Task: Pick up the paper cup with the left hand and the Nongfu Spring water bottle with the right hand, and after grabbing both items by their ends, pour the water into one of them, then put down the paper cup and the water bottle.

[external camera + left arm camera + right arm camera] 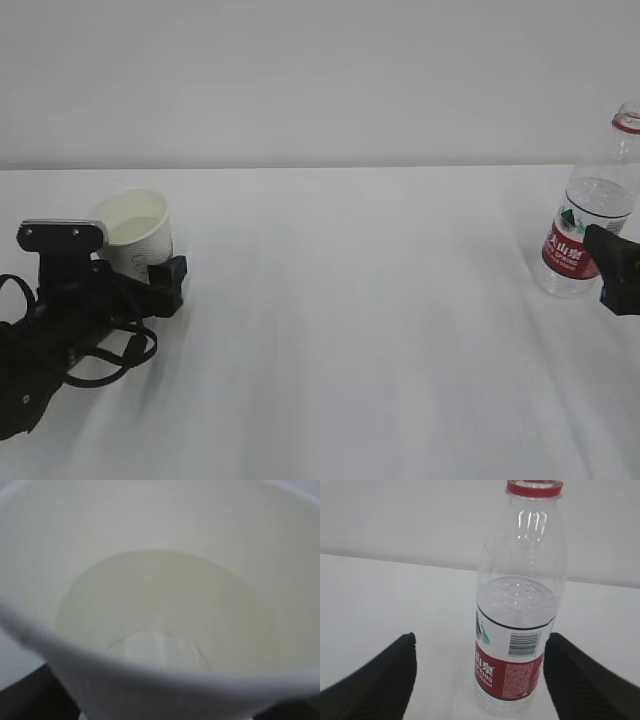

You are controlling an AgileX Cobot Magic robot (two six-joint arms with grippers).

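White tapered paper cup (136, 232), clear smooth bottle (520, 605)

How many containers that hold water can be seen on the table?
2. The paper cup stands at the left, by the left pincer, with water in it. The bottle stands upright at the far right, partly filled, between the right pincer's fingers. No others are visible.

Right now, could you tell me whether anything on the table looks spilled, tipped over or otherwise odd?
Nothing stands out. The paper cup stands upright with water inside, the left hand around its base. The Nongfu Spring water bottle stands upright, uncapped and partly full, between the right hand's open fingers. No puddle shows on the white table.
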